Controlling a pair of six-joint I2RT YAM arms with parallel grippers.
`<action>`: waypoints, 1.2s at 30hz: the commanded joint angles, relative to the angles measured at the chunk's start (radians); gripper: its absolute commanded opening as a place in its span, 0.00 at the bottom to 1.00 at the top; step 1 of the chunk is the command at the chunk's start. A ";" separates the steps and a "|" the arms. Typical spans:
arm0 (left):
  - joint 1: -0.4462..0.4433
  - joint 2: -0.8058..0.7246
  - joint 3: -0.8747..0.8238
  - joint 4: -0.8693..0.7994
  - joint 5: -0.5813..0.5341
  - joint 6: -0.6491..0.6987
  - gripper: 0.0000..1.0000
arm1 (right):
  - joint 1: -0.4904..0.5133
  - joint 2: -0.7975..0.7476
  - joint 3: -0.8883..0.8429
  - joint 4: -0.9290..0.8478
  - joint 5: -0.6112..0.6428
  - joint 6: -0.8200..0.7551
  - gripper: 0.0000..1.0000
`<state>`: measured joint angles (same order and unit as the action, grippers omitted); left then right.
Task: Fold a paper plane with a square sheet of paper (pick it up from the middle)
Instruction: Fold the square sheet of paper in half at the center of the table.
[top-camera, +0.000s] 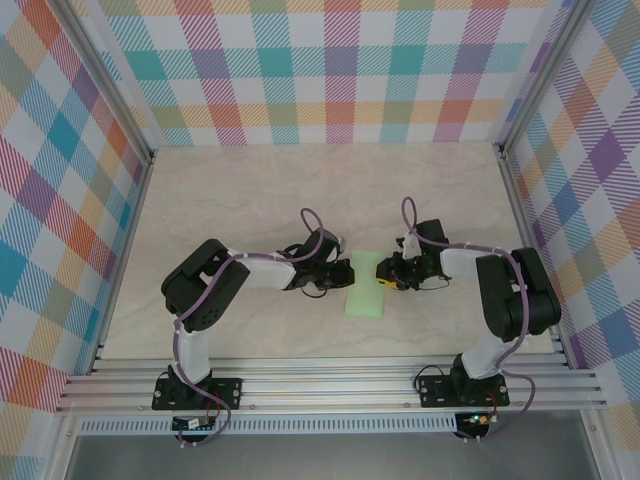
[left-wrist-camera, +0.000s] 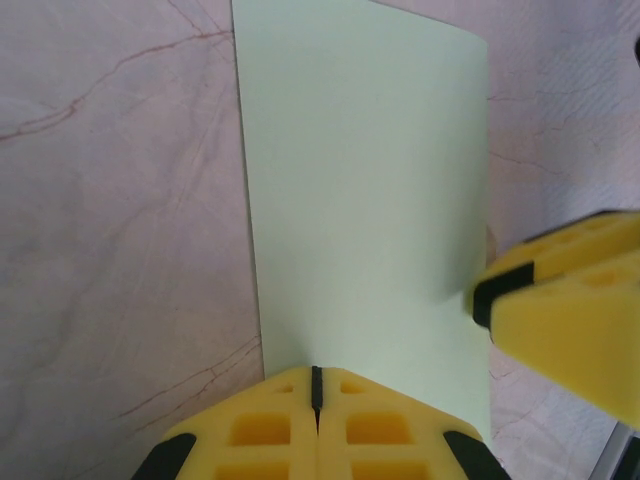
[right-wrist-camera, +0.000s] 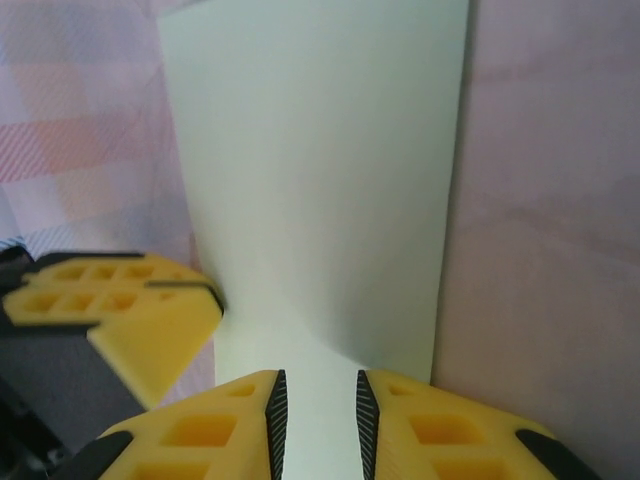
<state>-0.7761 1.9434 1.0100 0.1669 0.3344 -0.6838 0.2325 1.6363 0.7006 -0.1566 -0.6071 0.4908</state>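
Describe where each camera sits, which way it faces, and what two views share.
Top external: above and behind, looking down at the table; left arm and right arm show.
Left wrist: on the left arm, facing the paper past the shut left gripper.
Right wrist: on the right arm, facing the paper past the right gripper.
Shared: each wrist view shows the opposite gripper.

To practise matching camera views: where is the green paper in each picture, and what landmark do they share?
Top external: paper just right of and below centre.
Left wrist: paper in the middle, top to bottom.
Right wrist: paper in the middle, top to bottom.
Shared landmark: marbled table under it.
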 joint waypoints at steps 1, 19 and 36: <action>-0.013 0.031 -0.034 -0.155 -0.040 -0.001 0.00 | 0.019 -0.089 -0.044 -0.022 -0.042 -0.020 0.28; -0.014 0.020 -0.055 -0.138 -0.032 -0.010 0.00 | 0.082 -0.179 -0.181 0.013 -0.023 0.059 0.29; -0.013 0.014 -0.051 -0.133 -0.024 -0.012 0.00 | 0.143 -0.234 -0.241 -0.045 0.046 0.088 0.32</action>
<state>-0.7765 1.9400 1.0039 0.1761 0.3325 -0.6914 0.3672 1.4044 0.4599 -0.1688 -0.5980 0.5686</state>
